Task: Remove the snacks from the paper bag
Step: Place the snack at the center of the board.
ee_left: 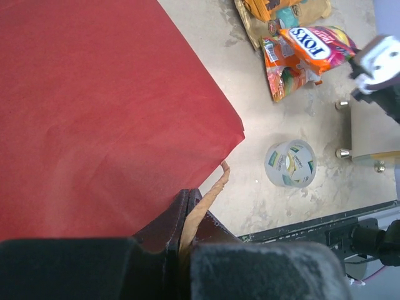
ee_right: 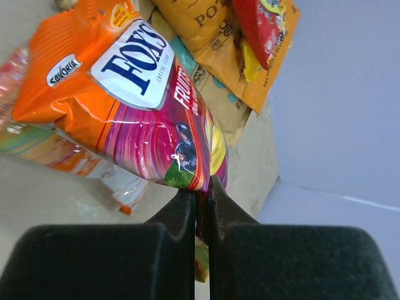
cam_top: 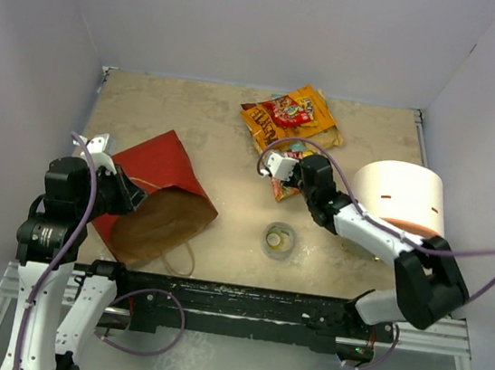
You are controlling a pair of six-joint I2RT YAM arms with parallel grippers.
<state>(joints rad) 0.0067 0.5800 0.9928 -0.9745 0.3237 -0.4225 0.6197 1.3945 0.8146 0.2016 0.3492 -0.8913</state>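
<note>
The red paper bag point(cam_top: 160, 166) lies on its side at the left, its brown mouth point(cam_top: 166, 222) facing the near edge. My left gripper point(cam_top: 130, 197) is shut on the bag's twisted handle; in the left wrist view the brown paper handle point(ee_left: 212, 190) runs between the closed jaws point(ee_left: 187, 192). My right gripper point(cam_top: 285, 179) is shut on a corner of an orange and magenta Fox's packet point(ee_right: 144, 100), held just above the table point(ee_right: 200, 186). Other snacks, golden-tan and orange-brown packets point(cam_top: 291, 115), lie in a pile behind it. The bag's inside is partly in view.
A small tape roll point(cam_top: 278, 240) sits near the front middle, also in the left wrist view point(ee_left: 290, 164). A cream-white cylinder with an orange base point(cam_top: 401, 194) stands at the right, beside my right arm. White walls close in the table on three sides.
</note>
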